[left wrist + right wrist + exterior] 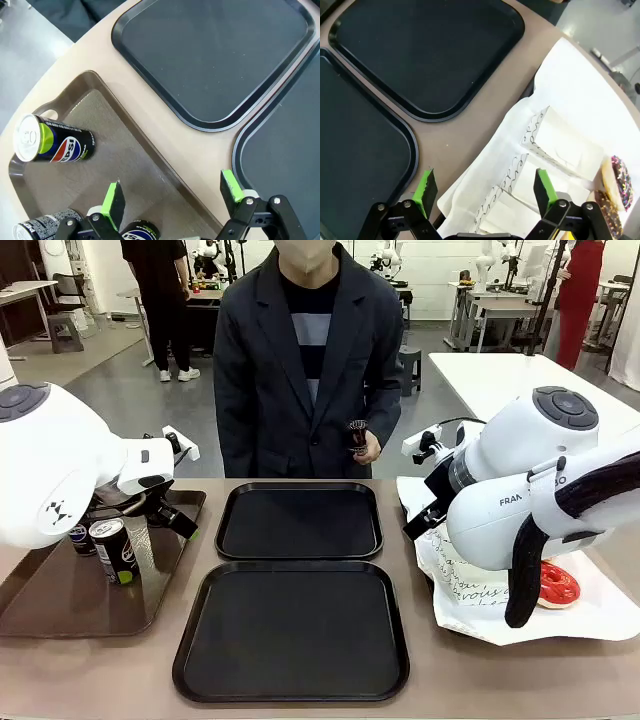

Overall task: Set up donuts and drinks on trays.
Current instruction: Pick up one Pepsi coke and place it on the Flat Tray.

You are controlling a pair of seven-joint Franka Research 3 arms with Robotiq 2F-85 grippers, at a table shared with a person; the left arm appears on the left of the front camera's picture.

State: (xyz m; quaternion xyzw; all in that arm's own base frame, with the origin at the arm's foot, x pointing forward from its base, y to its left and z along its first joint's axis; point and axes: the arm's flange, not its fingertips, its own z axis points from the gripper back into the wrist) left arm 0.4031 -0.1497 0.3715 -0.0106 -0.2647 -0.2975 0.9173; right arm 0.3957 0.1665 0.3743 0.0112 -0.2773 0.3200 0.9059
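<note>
Far tray (300, 521) upper centre, near tray (292, 630) just below it. Brown tray (50, 610) lower left carries upright cans (115, 550). Red donut (557, 583) on white paper (600, 620), lower right. Left arm bends down over brown tray. Left gripper (171, 189) spread wide, holds nothing. Right gripper (484, 181) spread wide over paper holders (560, 145), grips nothing.

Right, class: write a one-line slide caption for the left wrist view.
Open left end effector above a brown tray holding soda cans, two black trays alongside.
</note>
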